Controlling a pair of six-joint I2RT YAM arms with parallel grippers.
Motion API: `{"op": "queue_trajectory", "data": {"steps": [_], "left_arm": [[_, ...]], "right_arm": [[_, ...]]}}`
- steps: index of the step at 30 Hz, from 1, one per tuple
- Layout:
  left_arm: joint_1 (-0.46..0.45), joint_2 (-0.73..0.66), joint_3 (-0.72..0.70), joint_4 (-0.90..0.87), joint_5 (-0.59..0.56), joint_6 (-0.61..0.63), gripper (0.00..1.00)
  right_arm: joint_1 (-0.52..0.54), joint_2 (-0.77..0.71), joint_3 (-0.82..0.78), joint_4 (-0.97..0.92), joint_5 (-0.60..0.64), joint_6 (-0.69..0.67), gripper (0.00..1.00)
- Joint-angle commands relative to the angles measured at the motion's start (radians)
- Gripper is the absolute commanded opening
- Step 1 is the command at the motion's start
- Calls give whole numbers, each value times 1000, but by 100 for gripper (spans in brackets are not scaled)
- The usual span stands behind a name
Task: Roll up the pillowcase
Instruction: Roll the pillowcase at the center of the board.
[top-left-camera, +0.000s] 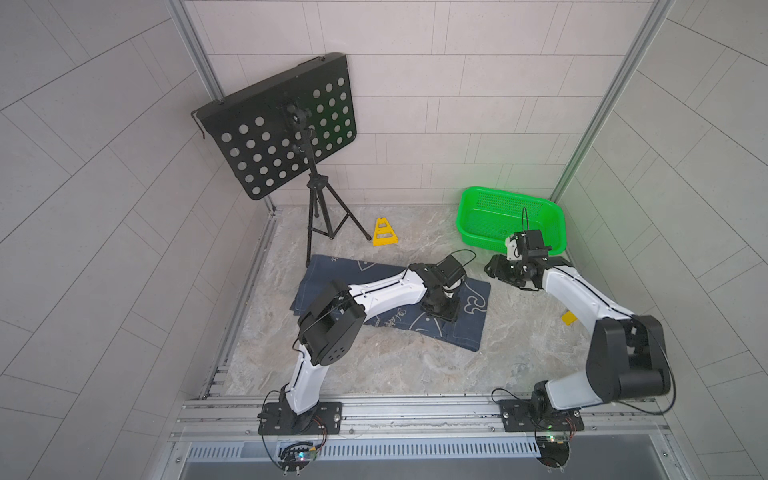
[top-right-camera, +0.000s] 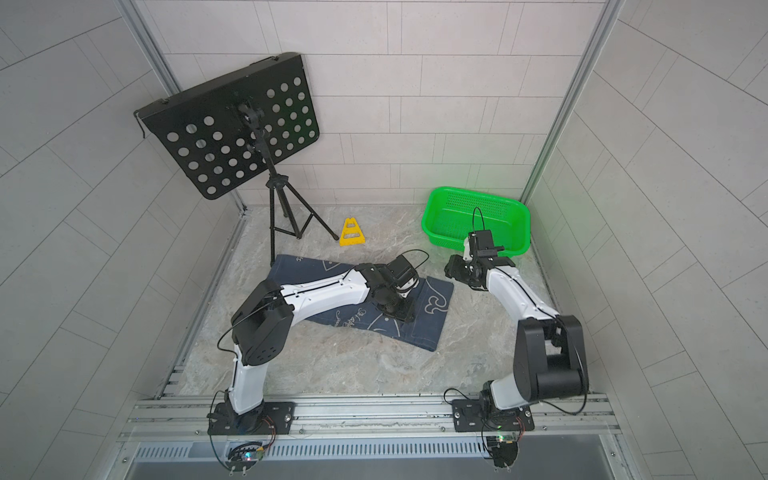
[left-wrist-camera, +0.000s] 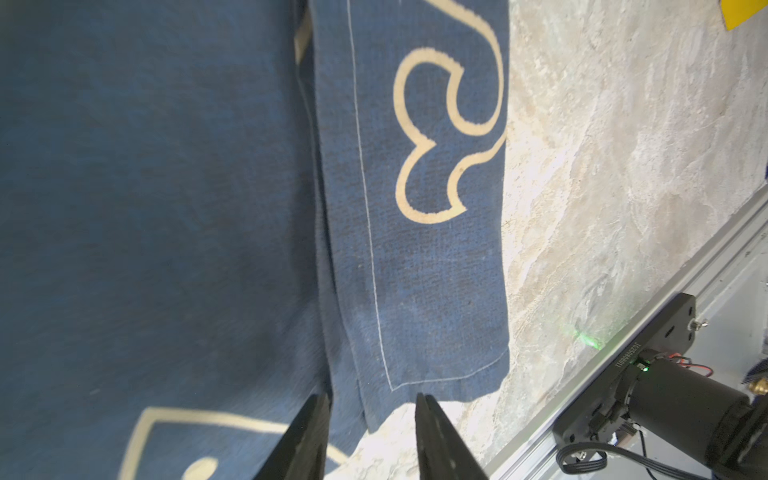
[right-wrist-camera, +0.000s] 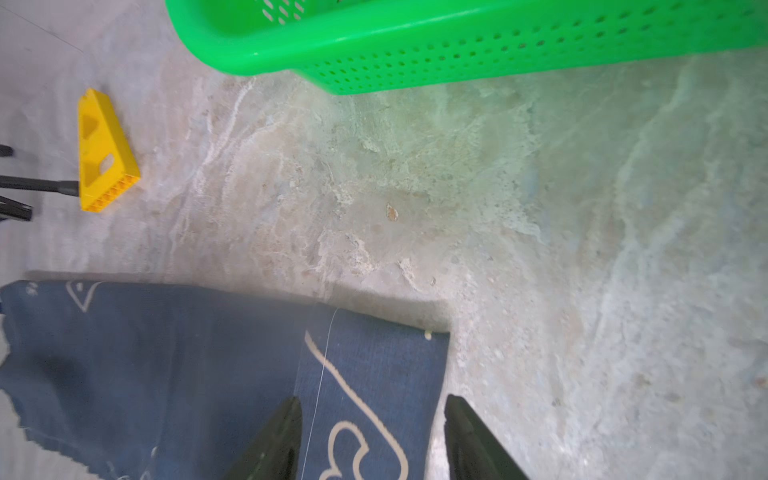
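**While the cloth lies unrolled, both claws are held open at its right end**

Nearest the rail, the left gripper (top-left-camera: 439, 311) is seen low over the pillowcase (top-left-camera: 467, 332). The cloth is spread as a long dark-blue band across the middle of the marble-patterned table (top-left-camera: 374, 365), and no turn of a roll is visible in it. In the left wrist view the fingers (left-wrist-camera: 307, 436) are set a narrow gap apart over the stitched hem by the cloth's near right corner. Nothing is pinched between them, and whether the cloth is touched cannot be told.

Slightly farther off, the right gripper (top-left-camera: 494, 269) is held above the table just beside the far right corner, its jaws spread wider and empty.

The step in hand is judged to be the taking of the short end, so the roll is not yet begun. For the next move, both claws would need to be closed on that edge, one at each corner. The edge would then be lifted and turned over evenly toward the left, since an uneven grip is likely to skew the roll.

Beyond, a green basket (top-left-camera: 498, 205) and a yellow block (top-left-camera: 384, 235) are set well apart from the cloth. A black music stand (top-left-camera: 282, 124) is placed with one leg near the cloth's far left corner.
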Motion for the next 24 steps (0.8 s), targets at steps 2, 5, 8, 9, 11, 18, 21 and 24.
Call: {"op": "queue_trajectory", "data": {"steps": [2,5,8,9,11,18,21,24], "left_arm": [[-16,-15,58,-4,-41,57,40],[-25,17,81,88,5,57,38],[-24,76,111,123,33,65,34],[-25,87,110,135,33,71,33],[-23,124,130,135,29,98,32],[-14,223,186,96,4,143,30],[-10,245,191,89,-3,142,30],[-7,263,186,81,2,141,30]], "right_arm": [[-28,-104,-147,-81,-80,28,63],[-42,-155,-240,-36,-145,74,65],[-45,-176,-307,35,-198,112,66],[-45,-175,-315,57,-210,119,66],[-47,-160,-357,91,-236,134,66],[-46,-85,-403,188,-294,169,64],[-42,-50,-416,237,-315,183,62],[-34,-10,-424,278,-337,193,58]]}}
